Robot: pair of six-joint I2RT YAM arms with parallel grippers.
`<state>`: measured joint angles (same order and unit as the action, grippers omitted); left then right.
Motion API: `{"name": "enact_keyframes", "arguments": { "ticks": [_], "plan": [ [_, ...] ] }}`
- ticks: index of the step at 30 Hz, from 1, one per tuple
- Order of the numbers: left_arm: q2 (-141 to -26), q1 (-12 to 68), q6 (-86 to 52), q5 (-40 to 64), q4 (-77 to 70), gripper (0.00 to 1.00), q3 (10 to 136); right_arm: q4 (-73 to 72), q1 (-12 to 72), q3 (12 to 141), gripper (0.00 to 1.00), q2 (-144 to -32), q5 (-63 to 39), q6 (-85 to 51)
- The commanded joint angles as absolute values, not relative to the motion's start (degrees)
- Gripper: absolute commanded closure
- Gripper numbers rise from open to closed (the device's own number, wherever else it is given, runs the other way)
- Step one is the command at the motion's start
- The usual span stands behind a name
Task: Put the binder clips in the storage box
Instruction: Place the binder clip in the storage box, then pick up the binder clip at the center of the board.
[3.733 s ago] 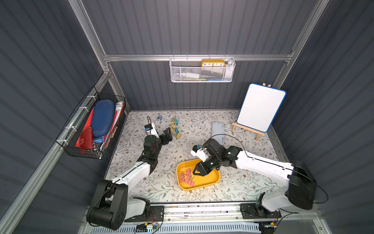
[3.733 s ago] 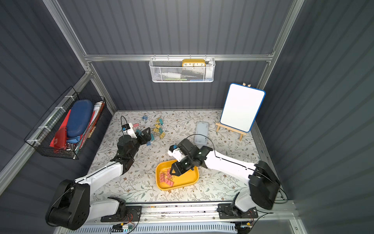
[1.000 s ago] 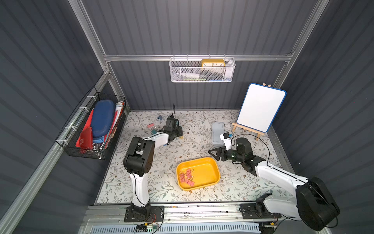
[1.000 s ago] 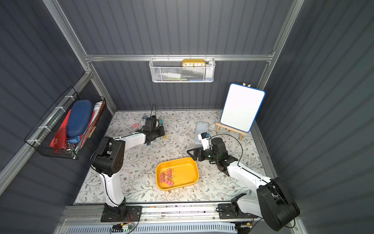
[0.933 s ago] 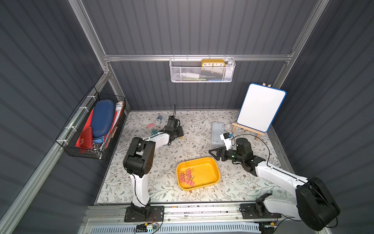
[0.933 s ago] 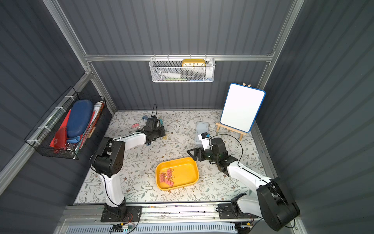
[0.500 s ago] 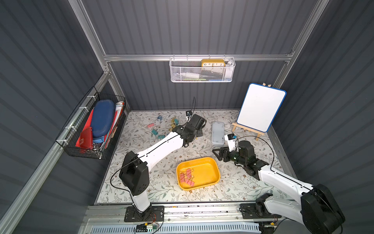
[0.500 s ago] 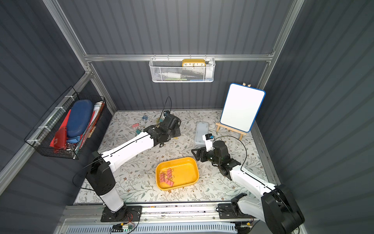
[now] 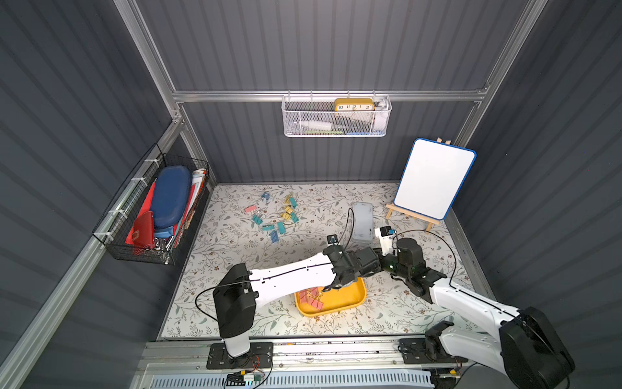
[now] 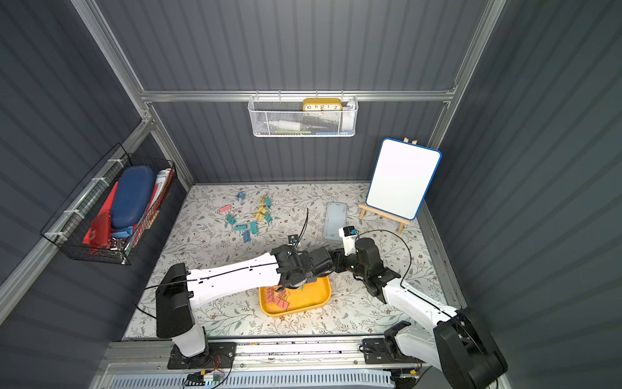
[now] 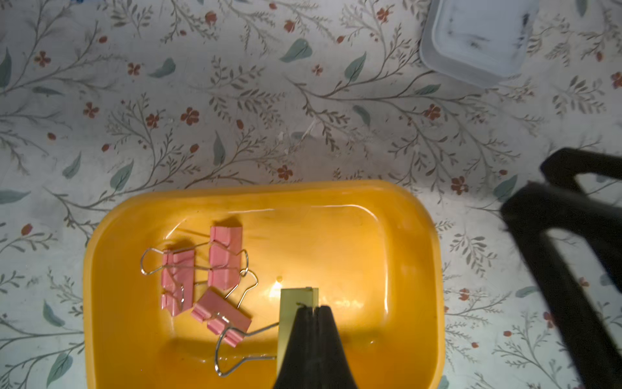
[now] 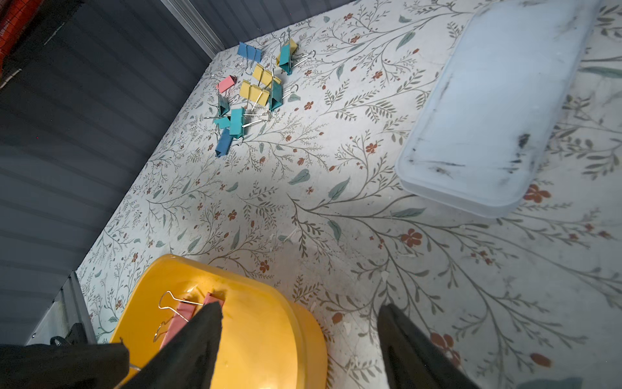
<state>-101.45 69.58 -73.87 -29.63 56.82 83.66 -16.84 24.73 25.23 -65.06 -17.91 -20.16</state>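
In both top views, left gripper (image 9: 331, 287) low over storage box (image 9: 351, 300), loose binder clips (image 9: 279, 219) well apart on floral mat (image 9: 235, 242), left wrist view, tips pinched tight on yellow clip (image 11: 298, 298) above box floor, pink clips (image 11: 223, 259) lying inside, right wrist view, right gripper (image 12: 299, 313) spread wide, empty, at box rim.

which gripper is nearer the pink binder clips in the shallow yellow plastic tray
Left. The left gripper hangs over the tray beside the pink binder clips; the right gripper is outside it.
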Motion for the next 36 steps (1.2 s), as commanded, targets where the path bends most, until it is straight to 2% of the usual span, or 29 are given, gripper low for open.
{"name": "enact_keyframes", "arguments": {
  "ticks": [1,4,14,22,31,32,34,36],
  "plan": [
    [-100.02,70.24,-81.73,-29.8,59.09,1.0,78.03,-18.56,24.43,24.7,0.23,-64.21,-17.41,-20.65],
    [-99.12,70.01,-81.42,-29.34,56.63,1.0,74.67,-18.63,24.43,24.7,0.23,-64.43,-17.7,-20.72],
    [-95.02,65.18,-71.45,-31.79,51.06,1.0,75.82,-18.61,24.43,24.54,0.23,-64.82,-17.42,-20.37],
    [-87.45,58.06,-65.05,-30.05,46.23,1.0,67.83,-19.4,24.44,24.71,0.23,-65.92,-17.7,-20.65],
    [-87.03,56.34,-63.71,-25.78,39.55,1.0,59.85,-19.2,24.39,24.62,0.23,-65.83,-17.23,-20.48],
    [-87.0,56.34,-63.86,-25.94,39.5,0.97,59.51,-19.16,24.35,24.61,0.22,-65.83,-17.29,-20.48],
    [-86.32,56.34,-63.94,-26.32,39.27,0.81,59.33,-19.25,24.3,24.7,0.23,-65.83,-17.55,-20.57],
    [-85.25,56.21,-63.44,-26.98,39.64,0.71,60.82,-19.26,24.35,24.63,0.23,-65.83,-17.63,-20.67]
  ]
}}
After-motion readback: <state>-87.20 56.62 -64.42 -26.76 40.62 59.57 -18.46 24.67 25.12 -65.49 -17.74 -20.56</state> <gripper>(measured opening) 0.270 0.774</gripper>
